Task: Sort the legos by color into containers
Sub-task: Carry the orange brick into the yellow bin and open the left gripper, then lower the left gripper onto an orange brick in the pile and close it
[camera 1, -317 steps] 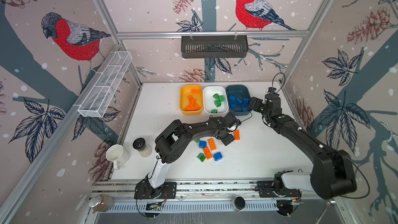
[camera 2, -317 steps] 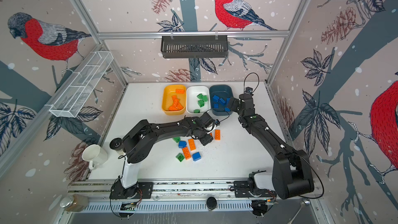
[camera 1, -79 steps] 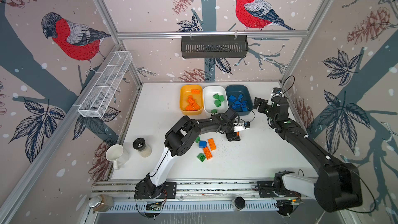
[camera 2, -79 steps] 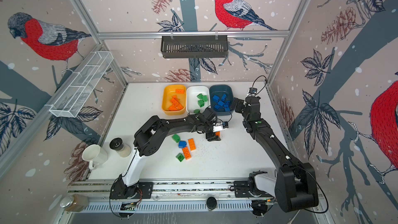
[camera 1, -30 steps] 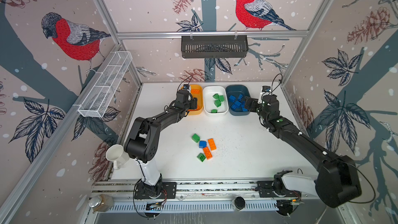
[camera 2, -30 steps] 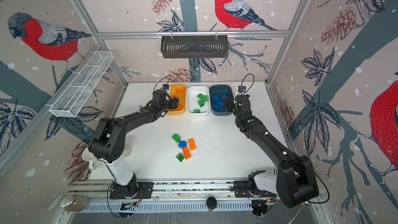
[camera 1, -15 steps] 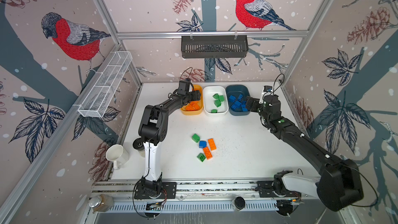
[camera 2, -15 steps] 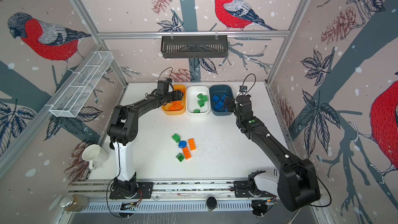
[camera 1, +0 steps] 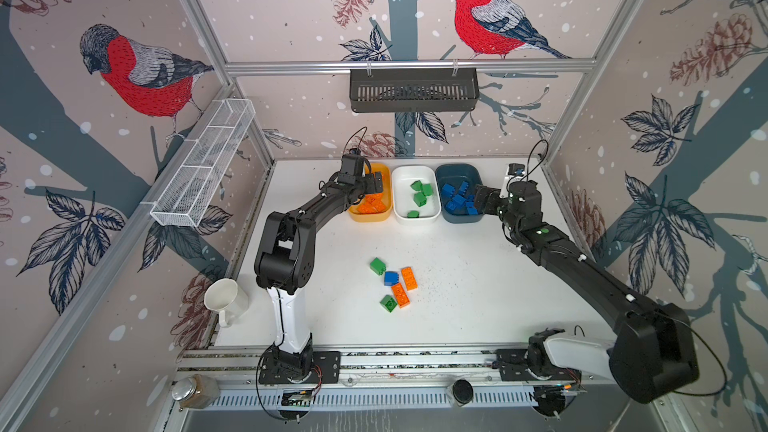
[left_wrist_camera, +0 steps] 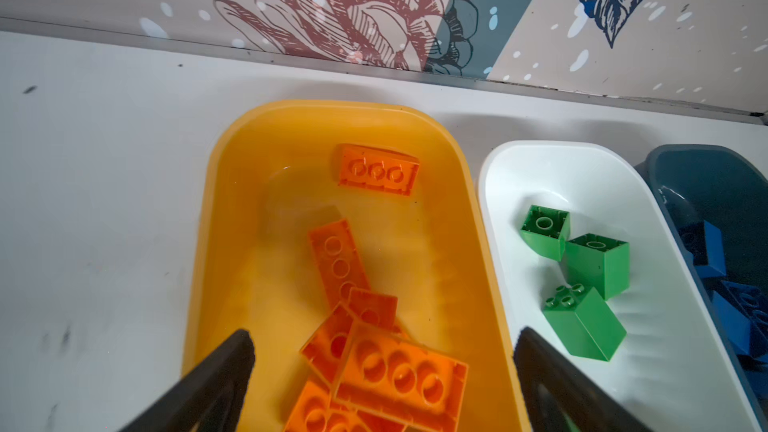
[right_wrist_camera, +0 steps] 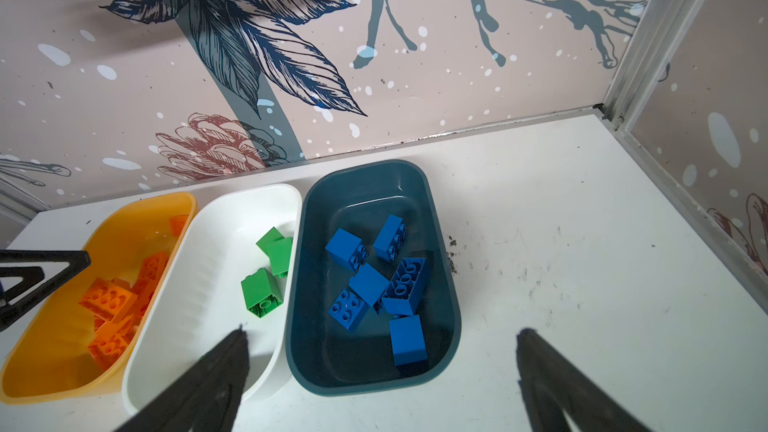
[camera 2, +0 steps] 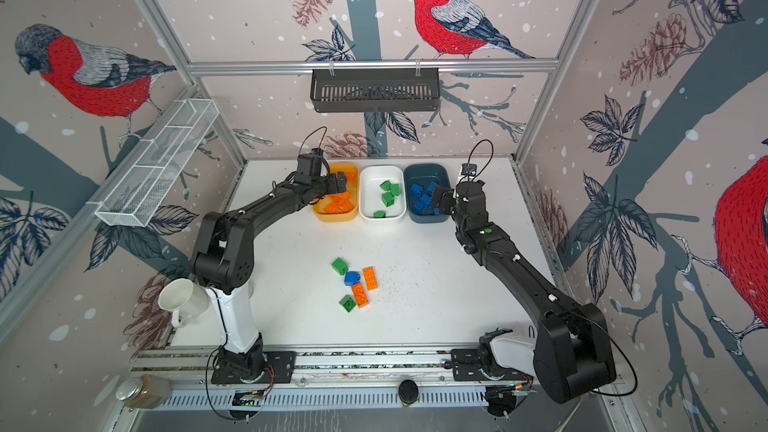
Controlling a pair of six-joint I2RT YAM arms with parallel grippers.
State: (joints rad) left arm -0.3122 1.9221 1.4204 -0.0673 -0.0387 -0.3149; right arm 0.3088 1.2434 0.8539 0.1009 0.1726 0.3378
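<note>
L side first: the L gripper hung over the yellow-orange tub w/ jaws spread wide & nothing btwn them. A few sec earlier we'd seen it down at mid-table beside a lone orange brick. That brick was gone from the table, and orange bricks lay piled in the tub right under the jaws. A sec earlier the gripper was already at this tub.

Next over, the white tub held the green bricks. In front of the tubs, mid-table, the loose legos numbered five: 2 green, 1 blue, 2 orange, bunched close, some touching. Approx ten sec earlier we'd counted seven there.

Then the teal tub w/ blue bricks inside. Far R: the R gripper hovered at that tub's near R corner, jaws fully apart & empty, much where it was a sec ago. The 3 tubs sat side by side in a row, unmoved.
</note>
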